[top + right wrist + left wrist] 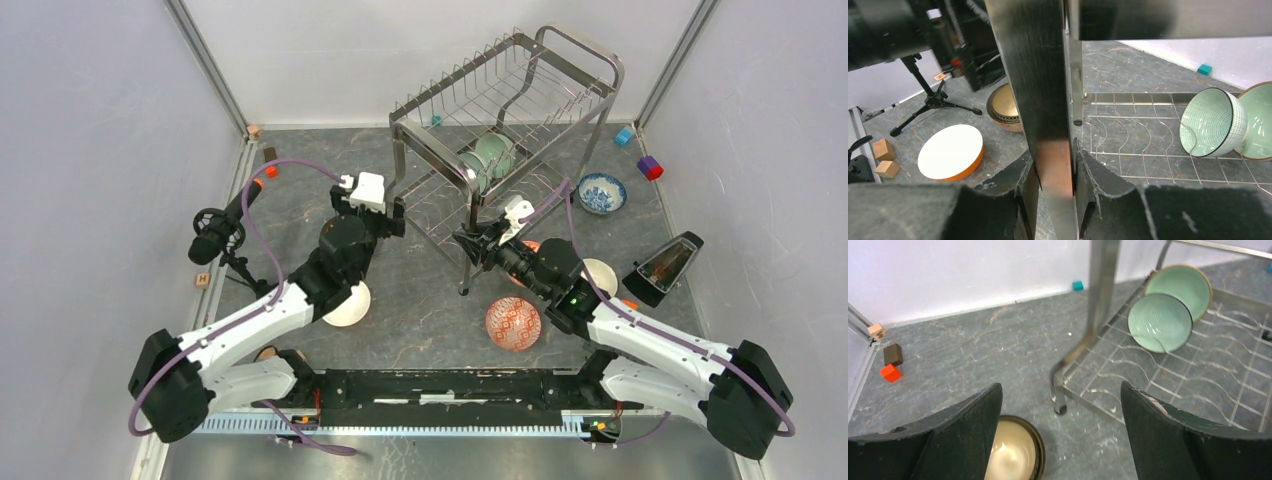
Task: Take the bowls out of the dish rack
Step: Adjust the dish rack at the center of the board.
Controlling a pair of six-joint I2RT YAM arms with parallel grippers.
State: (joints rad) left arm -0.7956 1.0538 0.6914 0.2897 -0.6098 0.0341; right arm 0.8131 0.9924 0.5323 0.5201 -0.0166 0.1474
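Note:
The steel dish rack stands at the back middle, with two pale green bowls on edge in its lower tier. My right gripper is shut on the rack's near corner post, fingers pressed to both sides. My left gripper hangs open by the rack's left leg, nothing between its fingers. Just under it sits a dark brown bowl with cream inside. On the table lie an orange-sided bowl, a red patterned bowl and a blue-and-white bowl.
A microphone on a small tripod stands left of the left arm. Toy blocks lie about: orange, blue, purple and red. A black wedge-shaped box sits at the right, and a pale bowl shows behind the right arm.

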